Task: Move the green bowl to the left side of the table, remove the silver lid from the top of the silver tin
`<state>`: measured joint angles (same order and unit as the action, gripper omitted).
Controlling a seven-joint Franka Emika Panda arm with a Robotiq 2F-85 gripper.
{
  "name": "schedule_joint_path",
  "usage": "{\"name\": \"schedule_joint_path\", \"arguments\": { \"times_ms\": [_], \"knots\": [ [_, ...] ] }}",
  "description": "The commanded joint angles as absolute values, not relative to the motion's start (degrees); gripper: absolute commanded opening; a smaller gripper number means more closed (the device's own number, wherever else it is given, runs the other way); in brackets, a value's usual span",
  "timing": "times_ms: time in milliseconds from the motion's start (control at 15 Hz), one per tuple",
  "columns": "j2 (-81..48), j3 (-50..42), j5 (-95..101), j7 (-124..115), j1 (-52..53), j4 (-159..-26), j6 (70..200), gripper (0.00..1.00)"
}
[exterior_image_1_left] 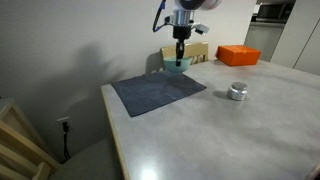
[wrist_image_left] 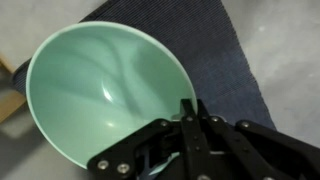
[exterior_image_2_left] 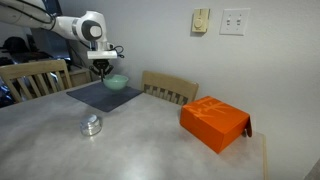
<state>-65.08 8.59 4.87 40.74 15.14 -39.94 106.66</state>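
Observation:
My gripper is shut on the rim of the green bowl, one finger inside and one outside. The bowl is empty. In both exterior views the gripper holds the bowl at the far edge of the dark mat. I cannot tell if the bowl still touches the mat. The silver tin stands on the grey table with the silver lid on top, well away from the gripper.
An orange box lies on the table beyond the tin. A wooden chair back stands at the table's edge near the bowl. Another wooden chair stands beside the table's corner. The wall is close behind the arm.

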Motion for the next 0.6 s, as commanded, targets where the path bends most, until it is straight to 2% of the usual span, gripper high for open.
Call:
{"name": "schedule_joint_path", "arguments": {
  "times_ms": [0,533],
  "knots": [
    [-69.4,10.1,2.5,44.0,12.6,-40.9,101.0,0.01],
    [-74.6,8.4,7.2,43.1,16.5,-37.8,100.1,0.01]
  ]
}}
